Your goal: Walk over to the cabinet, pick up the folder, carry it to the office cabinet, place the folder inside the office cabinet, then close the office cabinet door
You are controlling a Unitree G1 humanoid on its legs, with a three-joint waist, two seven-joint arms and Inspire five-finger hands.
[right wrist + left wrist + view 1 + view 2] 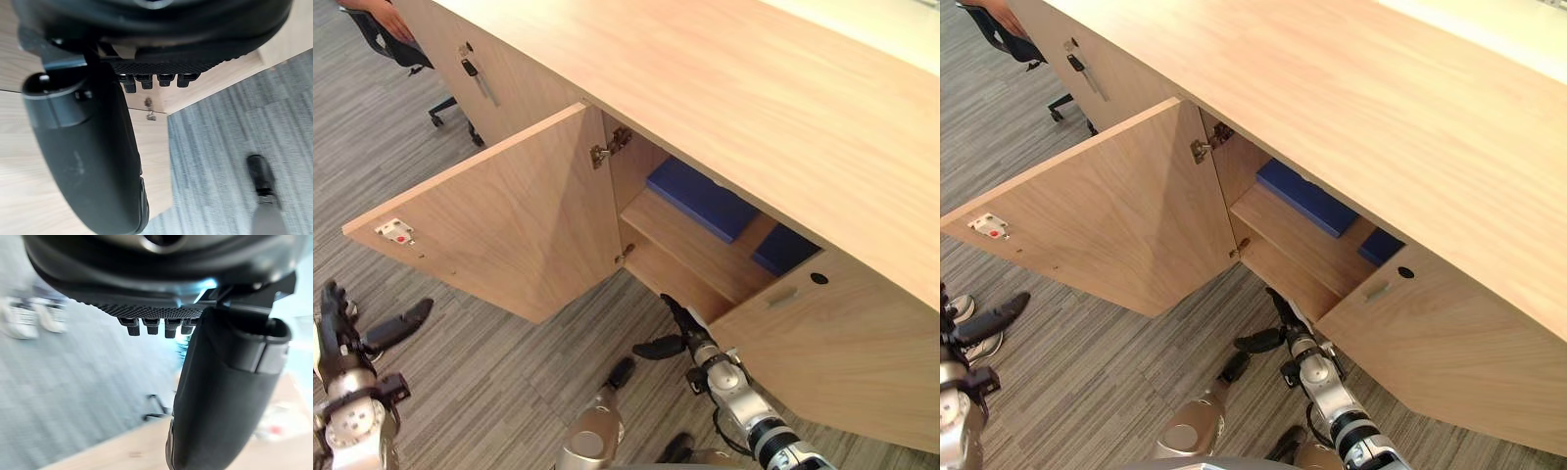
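Observation:
The office cabinet (734, 88) stands before me with its left door (509, 215) swung wide open. On the shelf inside lies a blue folder (703, 199), flat, with a second blue one (785, 249) to its right, partly hidden by the closed door. My right hand (683, 328) is low at the front of the opening, below the shelf, fingers straight and empty; its wrist view shows the thumb (93, 161) held out in front of the cabinet's wood. At the lower left, clear of the door, my left hand (337, 323) is open and holds nothing.
Another cabinet door with a key and handle (475, 78) is at the far left. An office chair (450, 108) and a person's hand (386, 18) show beyond it. White shoes (969, 343) stand on the grey carpet (509, 382) at my left. The right door (842, 352) is closed.

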